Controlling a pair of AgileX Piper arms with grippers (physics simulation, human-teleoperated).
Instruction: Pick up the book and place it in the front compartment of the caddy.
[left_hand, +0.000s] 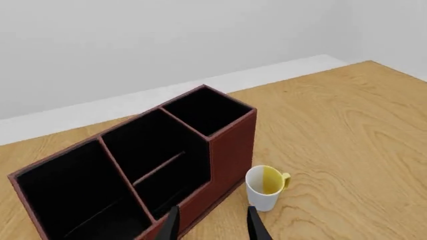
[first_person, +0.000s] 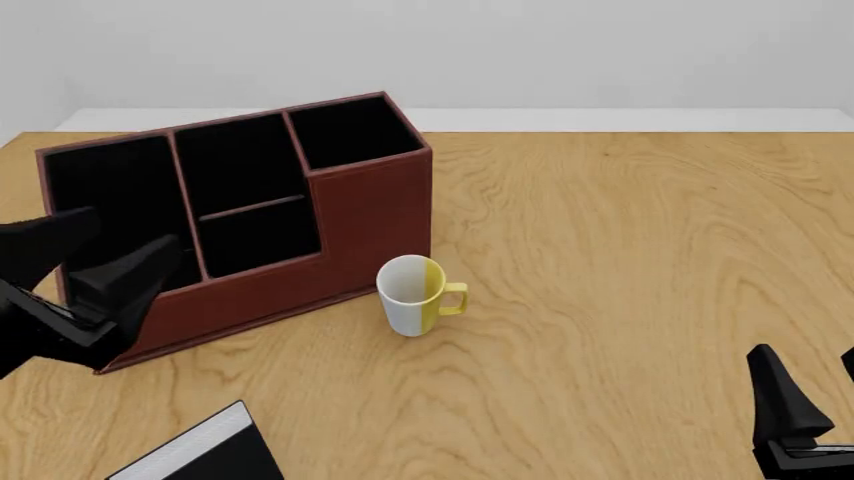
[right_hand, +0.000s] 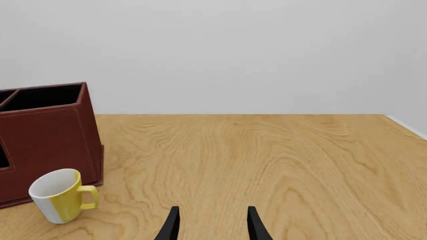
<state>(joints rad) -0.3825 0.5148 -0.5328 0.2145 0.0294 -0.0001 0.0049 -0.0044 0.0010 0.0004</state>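
The black book (first_person: 220, 460) with a white page edge stands upright at the table's near left edge, partly cut off by the frame. It is out of view in both wrist views. The reddish-brown caddy (first_person: 374, 215) stands at the back left; it also shows in the left wrist view (left_hand: 233, 150). Its front compartment (first_person: 238, 165) is the middle slot in front of the thin divider (left_hand: 143, 145), and it holds nothing. My left gripper (first_person: 94, 275) is open and empty, hovering by the caddy's near left corner (left_hand: 213, 227). My right gripper (first_person: 811, 405) is open and empty at the near right (right_hand: 212, 227).
A white and yellow mug (first_person: 420, 295) stands upright just in front of the caddy's right end, also seen in the left wrist view (left_hand: 265, 186) and the right wrist view (right_hand: 61, 195). A wall runs behind the table.
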